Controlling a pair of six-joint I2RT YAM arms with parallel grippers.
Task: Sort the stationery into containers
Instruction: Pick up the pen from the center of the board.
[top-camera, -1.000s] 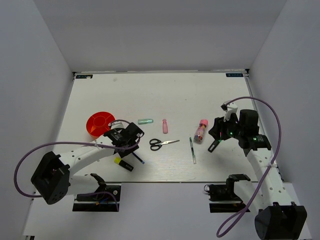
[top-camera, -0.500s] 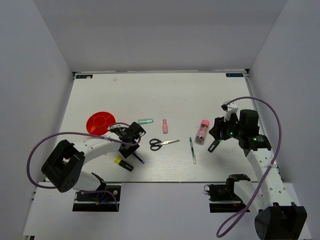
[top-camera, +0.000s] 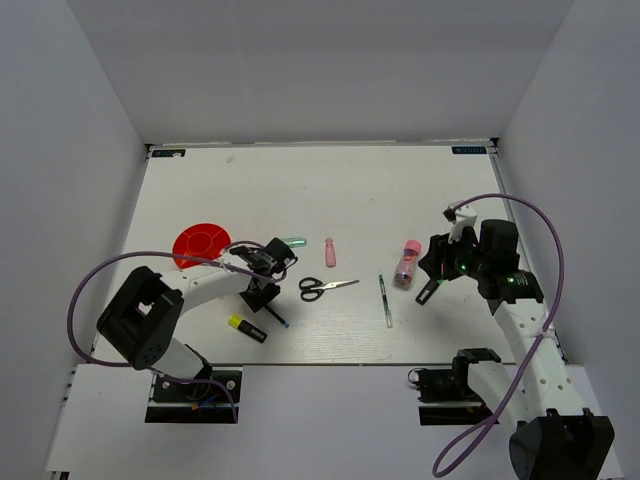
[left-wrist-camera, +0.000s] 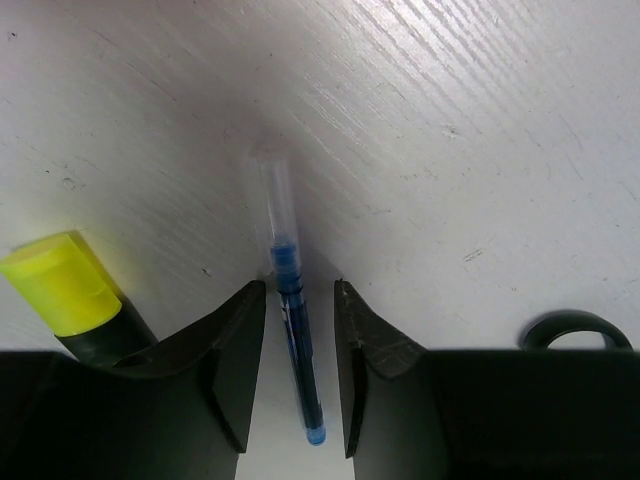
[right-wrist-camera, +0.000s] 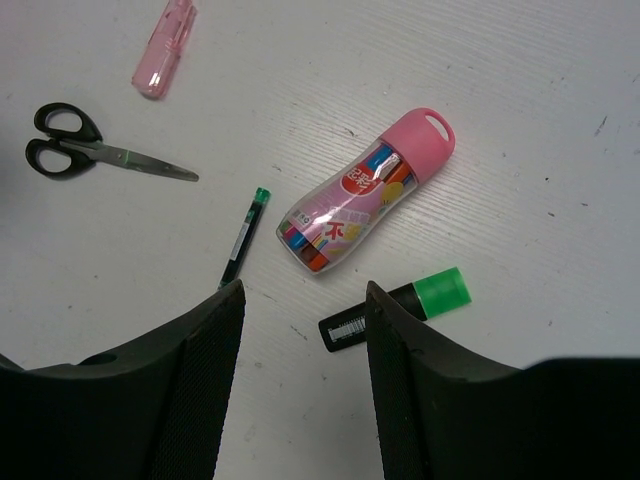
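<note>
Blue pen (left-wrist-camera: 284, 262) lies lengthwise between the left tool's (left-wrist-camera: 300, 292) parted jaws, untouched; the right tool (right-wrist-camera: 302, 292), likewise apart, hangs well right of it

Below me lay a white table (top-camera: 400, 190), wood grain visible close up. Plain white walls (top-camera: 320, 70) boxed table's far, L & R edges. Sm. dark tag (top-camera: 171, 153) sat at table's far-L corner, second tag (top-camera: 468, 150) at far-R.

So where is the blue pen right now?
In the left wrist view the blue pen lies flat on the table between the parted fingers of the left gripper, the yellow-capped marker close on its left in that picture.
</note>
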